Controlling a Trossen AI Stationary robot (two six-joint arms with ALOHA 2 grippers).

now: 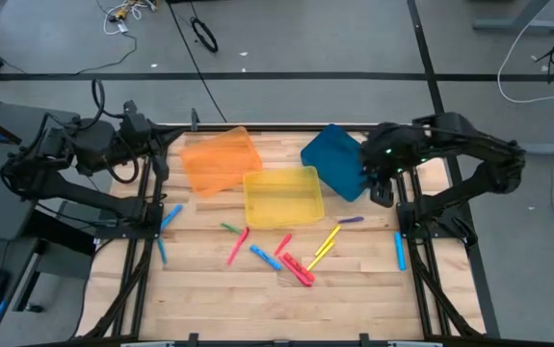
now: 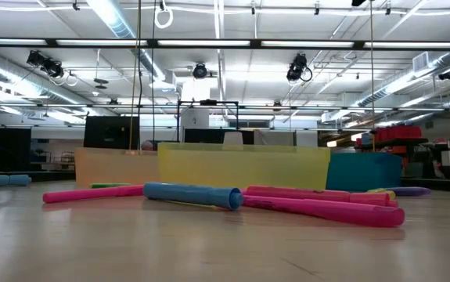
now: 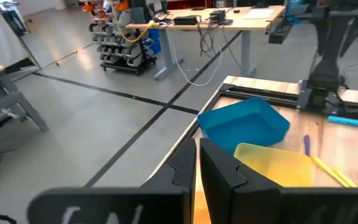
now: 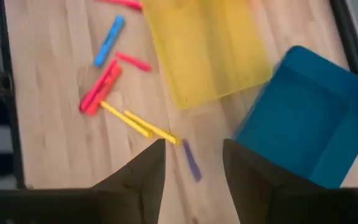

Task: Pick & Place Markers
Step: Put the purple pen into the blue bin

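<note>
Markers lie loose on the wooden table: blue ones (image 1: 171, 214) (image 1: 265, 257) (image 1: 400, 249), red ones (image 1: 237, 245) (image 1: 297, 269), a yellow pair (image 1: 325, 241), a green one (image 1: 230, 228) and a purple one (image 1: 351, 220). My right gripper (image 1: 381, 191) is open and empty, raised over the table's right side beside the blue tray. Its wrist view shows the purple marker (image 4: 191, 160) on the table between its fingers (image 4: 142, 177). My left gripper (image 1: 164, 156) is shut and empty, raised at the far left by the orange tray. Neither gripper shows in the low view.
Three trays stand at the back: orange (image 1: 221, 159), yellow (image 1: 283, 196) and blue (image 1: 336, 159), the blue one tilted. Dark frame rails run along the table's left (image 1: 146, 241) and right (image 1: 416, 260) sides. Bare wood lies along the near edge.
</note>
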